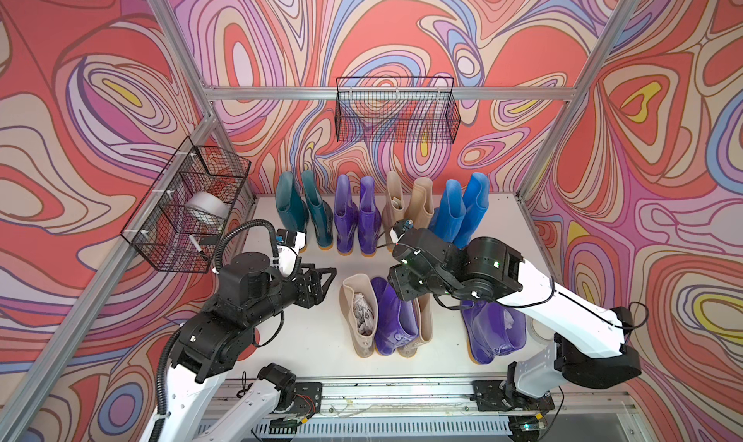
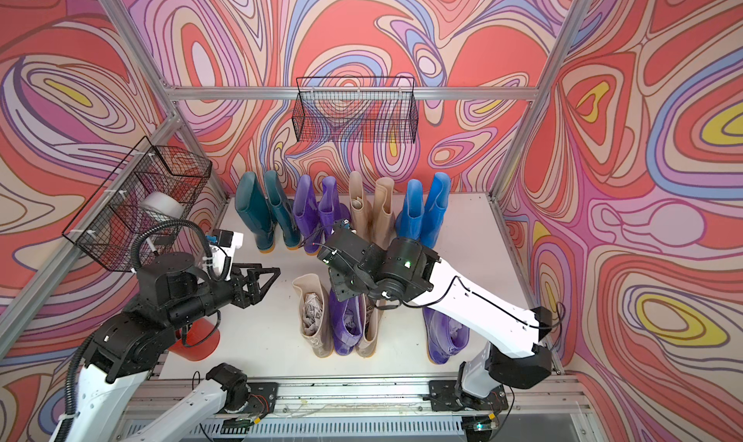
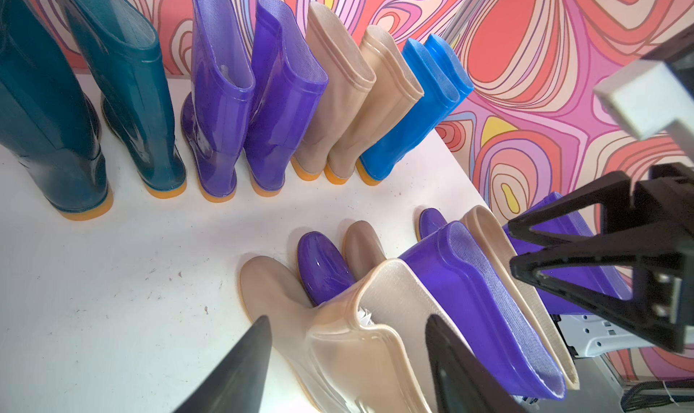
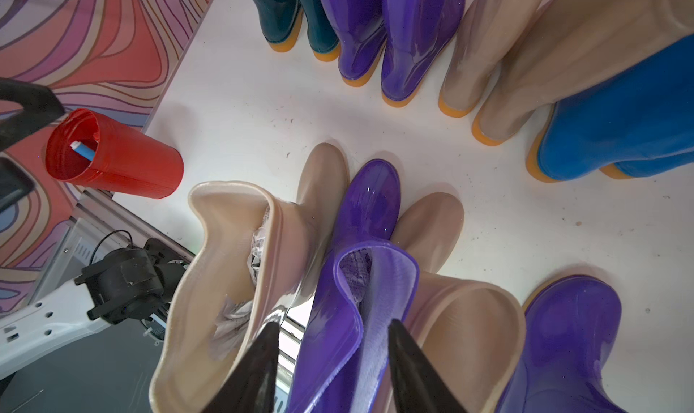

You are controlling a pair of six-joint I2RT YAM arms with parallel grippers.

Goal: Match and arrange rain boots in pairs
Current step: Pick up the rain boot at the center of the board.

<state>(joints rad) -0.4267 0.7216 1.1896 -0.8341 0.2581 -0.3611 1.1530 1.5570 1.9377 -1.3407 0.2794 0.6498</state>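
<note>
Right pincer [image 4: 332, 324], open astride the purple boot [image 4: 371, 197], could snag its cuff and tip the beige boots [image 4: 233, 242] flanking it; left pincer [image 1: 323, 285] open.

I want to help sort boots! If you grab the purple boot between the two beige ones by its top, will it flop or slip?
The purple boot probably bends: its cuff looks wavy. Its glossy skin may be slippery. The paper-stuffed beige boot beside it might wobble too.
</note>
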